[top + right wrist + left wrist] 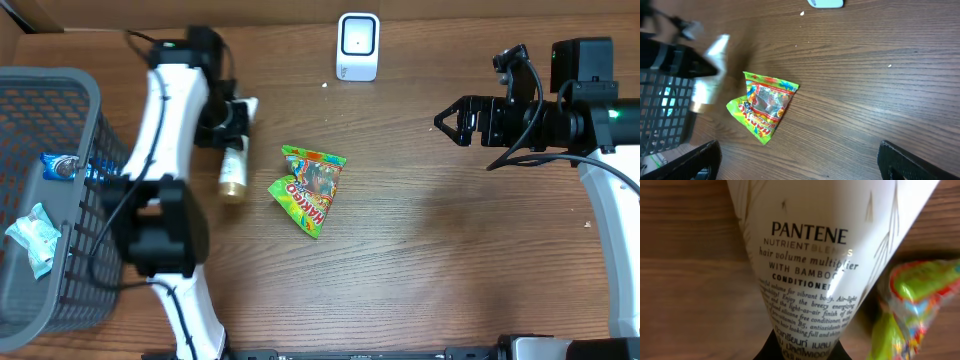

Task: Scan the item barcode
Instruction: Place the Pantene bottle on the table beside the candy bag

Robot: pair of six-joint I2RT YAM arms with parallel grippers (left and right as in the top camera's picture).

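Note:
My left gripper (228, 122) is shut on the middle of a white Pantene conditioner tube (234, 160) with a gold cap. In the left wrist view the tube (810, 255) fills the frame with its printed side up, and the black fingers (769, 349) pinch it at the bottom edge of the frame; no barcode shows. The white scanner (358, 46) stands at the back middle of the table. My right gripper (450, 122) hangs open and empty at the right, well away from the tube; its fingers (695, 160) frame bare wood.
A green and red Haribo candy bag (310, 188) lies right of the tube, also seen in the wrist views (912, 310) (767, 102). A grey mesh basket (40, 100) with some packets stands at the left edge.

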